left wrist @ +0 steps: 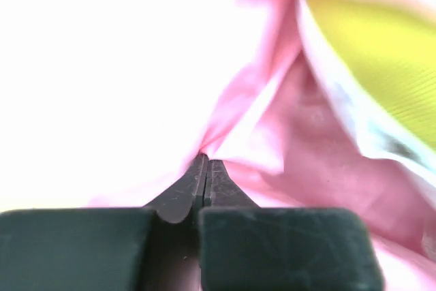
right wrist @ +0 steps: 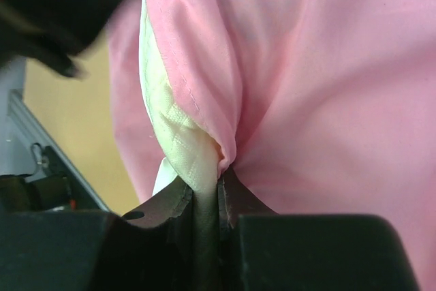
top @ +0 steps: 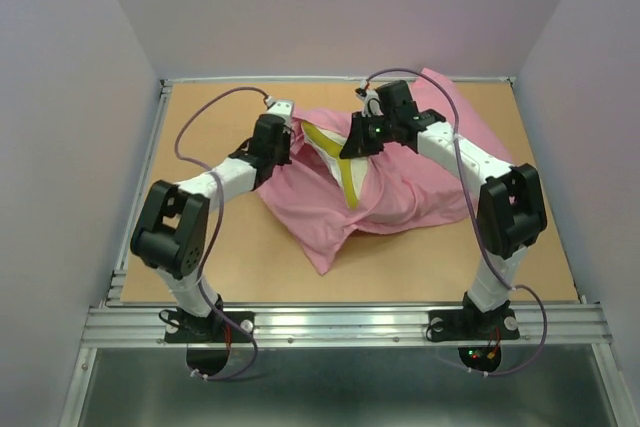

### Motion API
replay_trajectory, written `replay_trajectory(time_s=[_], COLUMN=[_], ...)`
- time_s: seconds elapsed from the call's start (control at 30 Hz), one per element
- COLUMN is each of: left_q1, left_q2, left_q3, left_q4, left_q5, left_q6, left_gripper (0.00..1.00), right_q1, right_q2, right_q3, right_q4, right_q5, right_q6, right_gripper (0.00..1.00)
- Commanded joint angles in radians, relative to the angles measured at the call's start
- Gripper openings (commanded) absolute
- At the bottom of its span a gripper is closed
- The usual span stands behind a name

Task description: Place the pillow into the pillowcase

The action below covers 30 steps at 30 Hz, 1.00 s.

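Two arms of mine rise from the near edge of the table (top: pixel 250 267) and bend inward over the board. Nearest to them lies a pointed corner of the pillowcase (top: pixel 400 187), flat on the wood. The rest of the cloth is heaped up across the middle of the table.

Farther in, the pillow (top: pixel 335 147) shows only through a gap in the pink cloth. Its yellow band (top: pixel 348 185) runs down the middle of the heap, and cloth covers the pillow on both sides of it.

My left gripper (left wrist: pixel 206 161) sits at the left of that gap with its fingers pressed flat together. A fold of pink cloth gathers right at the tips. The wrist view is washed out there, but the fold seems only to touch the tips, not to be nipped. The yellow side of the pillow lies just beyond, up and to the right.

My right gripper (right wrist: pixel 206 182) is on the other side of the gap. It is closed on the cream quilted edge of the pillow, with the pink hem lying against that edge at the fingers.

Beyond both grippers, a flap of the pillowcase reaches toward the far right corner of the table.
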Motion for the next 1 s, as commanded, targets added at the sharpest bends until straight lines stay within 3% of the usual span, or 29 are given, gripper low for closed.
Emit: replay_trajectory(time_s=[0.0,0.13,0.4,0.43,0.5,0.57,0.7,0.97], left_q1=[0.104,0.165,0.159,0.15,0.128,0.118,0.087,0.058], left_q2=[-0.201,-0.273,-0.313,-0.305,-0.298,-0.279,-0.194,-0.003], left_q3=[0.016,0.104,0.158,0.158,0.138,0.11,0.05,0.122], left_q4=[-0.062,-0.106,-0.128,-0.152,-0.175,-0.192,-0.195,-0.168], left_q5=[0.13,0.34,0.573,0.575,0.509,0.451,0.446,0.343], left_q6=[0.066,0.146,0.155,0.16,0.16,0.161,0.149,0.101], left_gripper=[0.0,0.0,0.0,0.08,0.4,0.55,0.56,0.6], right_q1=[0.001,0.006,0.06,0.061,0.06,0.06,0.06,0.06], right_q2=[0.009,0.055,0.106,0.108,0.099,0.086,0.074,0.066], right_q3=[-0.071,-0.138,-0.155,-0.141,-0.138,-0.141,-0.146,-0.163], right_q4=[0.031,0.031,0.032,0.032,0.032,0.032,0.031,0.028], right_q5=[0.115,0.115,0.093,0.096,0.11,0.101,0.078,0.067], right_q6=[-0.128,-0.205,-0.265,-0.26,-0.251,-0.248,-0.239,-0.234], right_gripper=[0.0,0.0,0.01,0.01,0.0,0.01,0.01,0.0])
